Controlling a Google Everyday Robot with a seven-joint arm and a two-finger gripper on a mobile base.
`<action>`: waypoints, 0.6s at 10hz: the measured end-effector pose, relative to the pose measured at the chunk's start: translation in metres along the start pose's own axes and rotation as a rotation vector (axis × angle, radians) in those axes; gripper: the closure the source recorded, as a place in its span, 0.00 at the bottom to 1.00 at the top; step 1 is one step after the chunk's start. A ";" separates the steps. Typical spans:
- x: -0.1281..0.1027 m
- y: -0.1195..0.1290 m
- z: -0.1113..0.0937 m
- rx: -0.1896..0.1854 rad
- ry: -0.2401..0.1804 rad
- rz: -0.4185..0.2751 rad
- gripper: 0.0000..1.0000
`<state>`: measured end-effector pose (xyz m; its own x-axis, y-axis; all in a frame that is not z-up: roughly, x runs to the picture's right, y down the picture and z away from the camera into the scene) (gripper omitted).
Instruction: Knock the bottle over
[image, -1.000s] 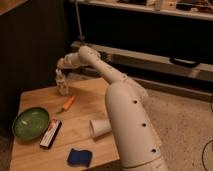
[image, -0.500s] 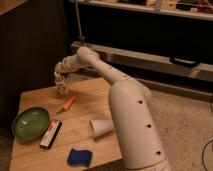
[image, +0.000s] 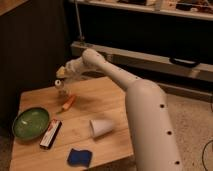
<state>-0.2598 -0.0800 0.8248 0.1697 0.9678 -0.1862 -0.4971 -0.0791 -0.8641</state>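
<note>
The bottle (image: 62, 90) is a small clear one with a white cap, standing near the far left edge of the wooden table (image: 107, 102). My gripper (image: 60, 80) hangs right at the bottle's top, at the end of the white arm (image: 117, 75) that reaches in from the right. It overlaps the bottle's upper part, and I cannot tell whether they touch.
An orange stick-like item (image: 68, 103) lies just in front of the bottle. A green bowl (image: 30, 122) sits at the left, with a flat black-white-red box (image: 50, 133) beside it. A white paper cup (image: 101, 127) lies on its side, and a blue sponge (image: 79, 157) is near the front edge.
The gripper has shifted toward the bottle. The other things on the table have not moved.
</note>
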 end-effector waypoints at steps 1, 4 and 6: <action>0.013 0.013 -0.014 -0.009 -0.003 -0.035 1.00; 0.022 0.036 -0.033 -0.018 -0.010 -0.108 0.93; 0.023 0.038 -0.039 -0.013 -0.007 -0.115 0.84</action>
<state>-0.2415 -0.0699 0.7699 0.2186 0.9723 -0.0823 -0.4634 0.0293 -0.8856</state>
